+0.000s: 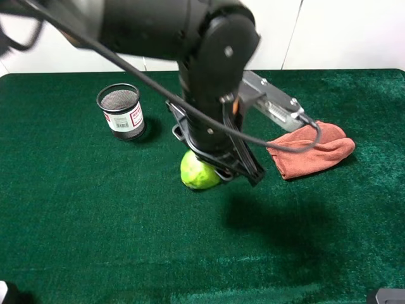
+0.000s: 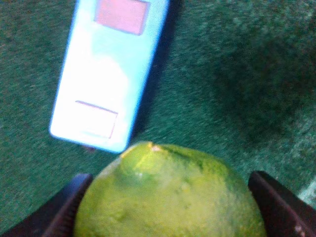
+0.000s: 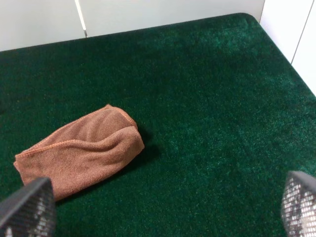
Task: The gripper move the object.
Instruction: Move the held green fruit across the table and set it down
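Observation:
The bright green lime [image 1: 197,171] is held up above the green felt table [image 1: 76,215] near the middle. My left gripper [image 1: 223,166], at the end of the bulky black arm, is down over it. In the left wrist view the lime [image 2: 168,187] fills the space between the two dark fingers [image 2: 64,207], which press against both of its sides. My left gripper [image 2: 170,212] is shut on it. My right gripper [image 3: 163,217] is open and empty, hovering above the table near the cloth.
A black mesh cup [image 1: 121,111] stands at the back left. A folded brown cloth [image 1: 310,150] lies to the right of the lime, also in the right wrist view [image 3: 79,150]. A blue rectangular box [image 2: 106,74] lies just beyond the lime, hidden by the arm from above.

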Robot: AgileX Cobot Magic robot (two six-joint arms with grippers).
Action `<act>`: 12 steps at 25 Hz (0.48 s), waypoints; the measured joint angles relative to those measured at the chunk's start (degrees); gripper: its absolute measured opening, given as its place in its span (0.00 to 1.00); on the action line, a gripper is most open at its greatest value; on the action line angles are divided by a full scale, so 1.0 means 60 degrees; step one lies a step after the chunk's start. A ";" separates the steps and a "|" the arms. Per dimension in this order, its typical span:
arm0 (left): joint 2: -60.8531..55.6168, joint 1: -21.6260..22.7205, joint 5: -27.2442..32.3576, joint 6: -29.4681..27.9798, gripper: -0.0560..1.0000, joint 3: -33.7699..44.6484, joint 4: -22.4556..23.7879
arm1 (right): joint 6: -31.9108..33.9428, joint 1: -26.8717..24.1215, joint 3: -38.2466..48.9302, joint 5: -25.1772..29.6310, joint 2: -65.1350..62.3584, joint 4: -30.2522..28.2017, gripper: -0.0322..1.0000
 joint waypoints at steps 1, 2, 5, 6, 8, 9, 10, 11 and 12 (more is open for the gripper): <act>0.0089 -0.0058 -0.0100 0.0000 0.66 0.0000 0.0000 | 0.0000 0.0000 0.0000 0.0000 0.0000 0.0000 0.70; 0.0196 -0.0135 -0.0225 0.0000 0.66 0.0000 0.0011 | 0.0000 0.0000 0.0000 0.0000 0.0000 0.0000 0.70; 0.0535 -0.0333 -0.0496 0.0000 0.66 0.0000 0.0011 | 0.0000 0.0000 0.0000 0.0000 0.0000 0.0000 0.70; 0.0662 -0.0386 -0.0550 0.0000 0.66 0.0000 -0.0015 | 0.0000 0.0000 0.0000 0.0000 0.0000 0.0000 0.70; 0.0898 -0.0471 -0.0673 -0.0002 0.66 0.0000 -0.0069 | 0.0000 0.0000 0.0000 0.0000 0.0000 0.0000 0.70; 0.0986 -0.0512 -0.0749 -0.0002 0.66 0.0000 -0.0122 | 0.0000 0.0000 0.0000 0.0000 0.0000 0.0000 0.70; 0.1086 -0.0545 -0.0824 -0.0002 0.66 0.0000 -0.0183 | 0.0000 0.0000 0.0000 0.0000 0.0000 0.0000 0.70; 0.1186 -0.0584 -0.0943 -0.0002 0.66 0.0000 -0.0245 | 0.0000 0.0000 0.0000 0.0000 0.0000 0.0000 0.70; 0.1271 -0.0610 -0.1045 -0.0002 0.66 0.0000 -0.0287 | 0.0000 0.0000 0.0000 0.0000 0.0000 0.0000 0.70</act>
